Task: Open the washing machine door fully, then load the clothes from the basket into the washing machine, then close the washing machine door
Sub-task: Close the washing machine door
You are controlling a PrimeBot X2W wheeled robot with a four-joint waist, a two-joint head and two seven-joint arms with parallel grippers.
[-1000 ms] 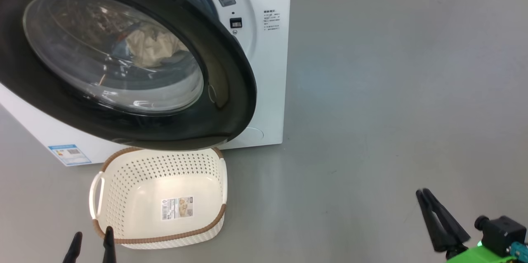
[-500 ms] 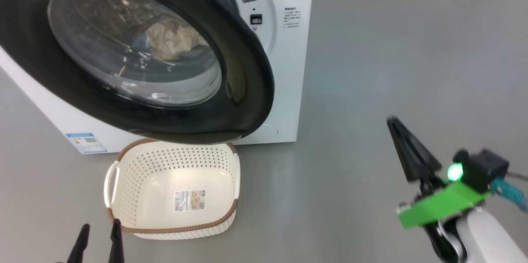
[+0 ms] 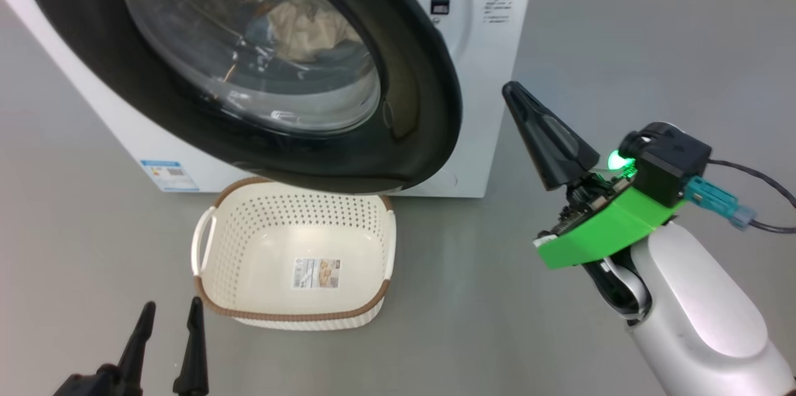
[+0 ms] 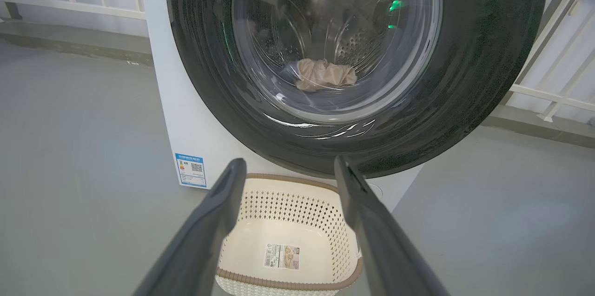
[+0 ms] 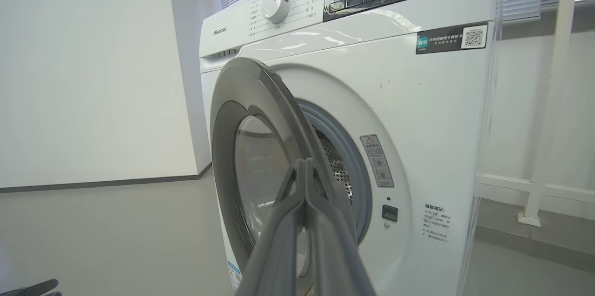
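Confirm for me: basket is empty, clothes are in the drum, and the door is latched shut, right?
Not latched. The right wrist view shows the washing machine door standing ajar, swung off the washing machine. The basket is empty and the clothes lie in the drum.

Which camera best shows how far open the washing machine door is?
The right wrist view: it sees the washing machine door from the side, so the gap to the washing machine is plain. The head view looks down on its front, partly cropped; the left wrist view faces its glass squarely.
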